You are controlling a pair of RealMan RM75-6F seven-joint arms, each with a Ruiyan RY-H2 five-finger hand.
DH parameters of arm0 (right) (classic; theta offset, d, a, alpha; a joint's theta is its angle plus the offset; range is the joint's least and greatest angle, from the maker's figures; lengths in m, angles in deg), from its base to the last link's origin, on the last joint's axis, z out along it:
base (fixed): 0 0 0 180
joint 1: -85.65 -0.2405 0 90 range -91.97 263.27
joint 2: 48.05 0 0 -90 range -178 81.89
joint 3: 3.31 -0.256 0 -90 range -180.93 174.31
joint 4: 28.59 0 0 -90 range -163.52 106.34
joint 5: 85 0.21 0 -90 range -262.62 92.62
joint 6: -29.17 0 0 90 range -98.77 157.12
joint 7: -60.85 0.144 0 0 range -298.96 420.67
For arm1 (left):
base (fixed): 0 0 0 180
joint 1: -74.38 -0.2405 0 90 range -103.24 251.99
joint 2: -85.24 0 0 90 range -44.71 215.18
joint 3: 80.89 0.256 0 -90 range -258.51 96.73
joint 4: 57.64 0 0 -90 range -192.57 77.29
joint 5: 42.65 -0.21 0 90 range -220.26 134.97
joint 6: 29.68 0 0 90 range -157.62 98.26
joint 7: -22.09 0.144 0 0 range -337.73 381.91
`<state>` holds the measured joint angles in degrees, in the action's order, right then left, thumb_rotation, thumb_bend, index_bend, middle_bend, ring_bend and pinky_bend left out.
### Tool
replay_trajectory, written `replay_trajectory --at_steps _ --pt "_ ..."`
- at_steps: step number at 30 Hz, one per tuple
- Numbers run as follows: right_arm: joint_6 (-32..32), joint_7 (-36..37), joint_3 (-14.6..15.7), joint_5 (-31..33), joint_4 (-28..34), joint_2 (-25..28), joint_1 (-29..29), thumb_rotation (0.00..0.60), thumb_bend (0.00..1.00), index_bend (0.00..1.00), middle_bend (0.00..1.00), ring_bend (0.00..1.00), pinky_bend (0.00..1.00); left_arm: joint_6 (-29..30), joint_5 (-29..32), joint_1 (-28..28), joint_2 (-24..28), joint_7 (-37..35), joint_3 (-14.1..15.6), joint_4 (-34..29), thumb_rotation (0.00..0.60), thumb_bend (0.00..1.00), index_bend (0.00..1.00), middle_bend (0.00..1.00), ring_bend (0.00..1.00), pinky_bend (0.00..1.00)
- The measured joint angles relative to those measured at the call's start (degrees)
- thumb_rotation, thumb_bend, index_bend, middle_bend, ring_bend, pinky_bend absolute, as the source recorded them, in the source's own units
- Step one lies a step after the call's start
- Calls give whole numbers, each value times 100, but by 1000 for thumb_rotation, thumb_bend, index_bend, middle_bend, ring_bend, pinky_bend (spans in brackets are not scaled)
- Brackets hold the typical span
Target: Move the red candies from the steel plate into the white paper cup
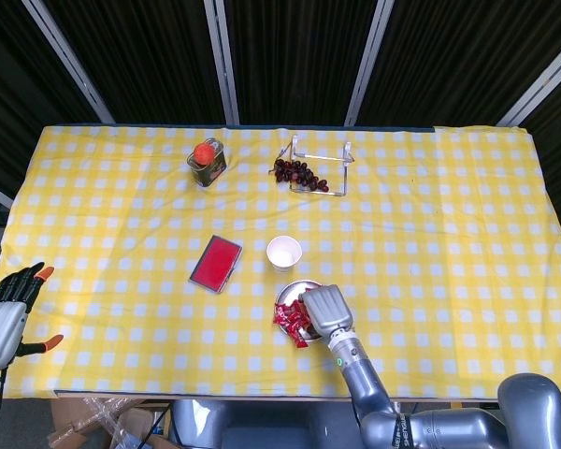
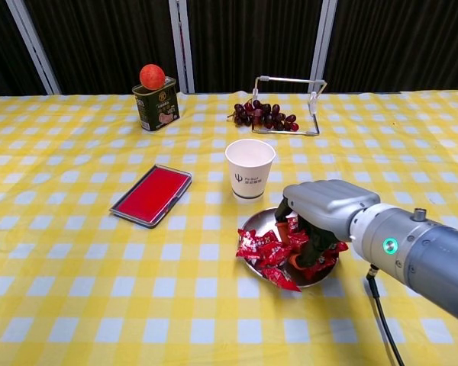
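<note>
A steel plate (image 2: 251, 226) with a heap of red candies (image 2: 265, 248) lies just in front of the white paper cup (image 2: 249, 168). My right hand (image 2: 326, 209) is over the plate's right half, palm down. Its fingers curl into the heap and several candies are caught between them. One candy (image 2: 282, 279) hangs over the plate's near rim. From the head view the same hand (image 1: 323, 310) covers the right part of the plate (image 1: 291, 289), with candies (image 1: 288, 323) spilling to its left; the cup (image 1: 284, 253) stands upright just beyond. My left hand (image 1: 7, 313) hovers off the table's left corner, fingers apart, holding nothing.
A flat red case (image 2: 152, 194) lies left of the cup. At the back stand a green tin with an orange ball on top (image 2: 156, 102) and a wire stand with dark grapes (image 2: 264, 116). A yellow checked cloth (image 2: 76, 252) covers the table.
</note>
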<state>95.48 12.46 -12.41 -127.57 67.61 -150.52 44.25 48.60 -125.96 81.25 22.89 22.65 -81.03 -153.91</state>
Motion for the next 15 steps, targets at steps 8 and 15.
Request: replay_trajectory --at_steps 8,15 --pt "-29 221 8 -147 -78 -49 -15 600 492 674 808 838 923 -7 2 4 6 -8 0 -6 600 38 0 0 0 0" --pt "4 421 -90 -362 -81 -41 -44 600 514 675 809 839 923 -17 11 9 10 -13 -2 -13 600 38 0 0 0 0"
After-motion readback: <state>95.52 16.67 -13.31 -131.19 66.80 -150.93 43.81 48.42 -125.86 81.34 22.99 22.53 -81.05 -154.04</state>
